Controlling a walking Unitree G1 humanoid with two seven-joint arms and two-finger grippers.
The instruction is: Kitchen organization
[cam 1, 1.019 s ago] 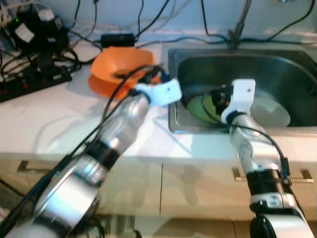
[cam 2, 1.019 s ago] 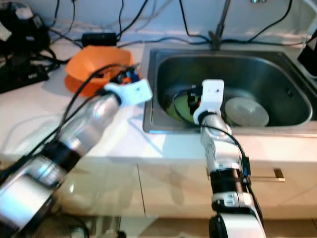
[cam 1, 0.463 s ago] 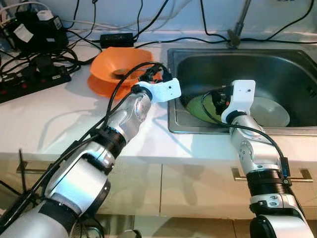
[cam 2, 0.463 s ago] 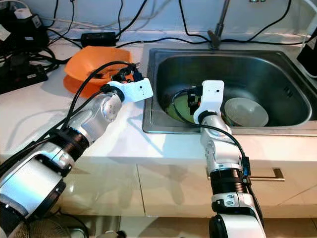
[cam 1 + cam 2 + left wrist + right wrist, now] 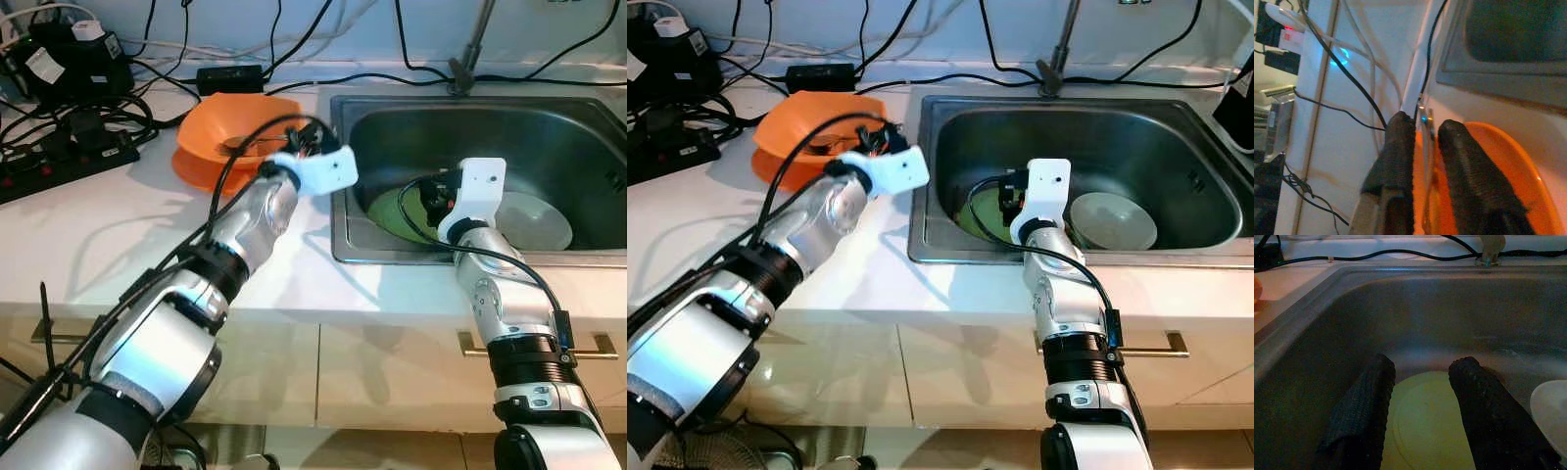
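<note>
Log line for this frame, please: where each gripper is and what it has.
left gripper: shut on metal spoon handle in orange bowl, on counter | right gripper: open, above green plate in sink | white plate: untouched in sink

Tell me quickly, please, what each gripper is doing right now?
Left gripper: shut on the metal spoon, its handle between the fingers.
Right gripper: open, holding nothing, over the green plate in the sink.
</note>
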